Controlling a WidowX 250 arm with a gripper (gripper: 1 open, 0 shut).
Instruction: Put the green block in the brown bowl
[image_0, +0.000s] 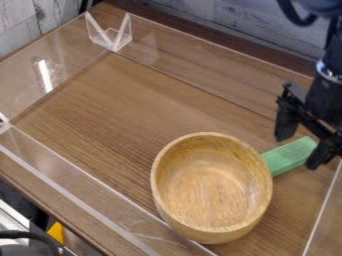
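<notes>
Tool (306, 143): jaws apart, empty, above the block.
Block (289, 157): flat, likely light and rigid; grip across narrow width.
Bowl (181, 155): beside block, on desk (120, 105).

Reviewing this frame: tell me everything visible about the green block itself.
The green block is a flat, elongated rectangular piece in plain bright green, matte, with no markings visible. It lies flat on the wooden tabletop, angled so its far end points up and to the right. Its near end sits right at the brown bowl, beside the rim on the bowl's right, and part of it may be hidden there. The open gripper hangs over its far end, fingers pointing down; whether they touch the block cannot be told.
</notes>
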